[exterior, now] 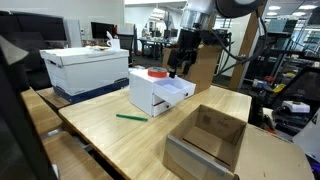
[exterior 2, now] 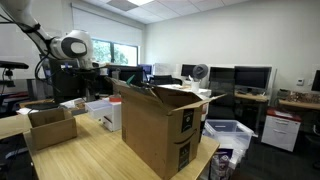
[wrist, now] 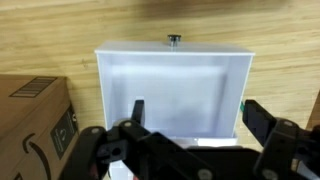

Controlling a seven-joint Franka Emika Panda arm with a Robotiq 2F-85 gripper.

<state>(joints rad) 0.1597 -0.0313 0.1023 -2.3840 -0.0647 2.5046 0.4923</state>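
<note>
Currently my gripper hangs wide open, empty, over the white drawer at centre frame in the wrist view. I should move squarely, fingers clear of its walls and knob.

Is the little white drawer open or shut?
Open. In an exterior view the drawer sticks out of the white box. The wrist view looks down into its inside, with its knob on the front wall.

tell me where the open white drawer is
In an exterior view, the drawer juts from the white cabinet on the table, directly under the hand.
</note>
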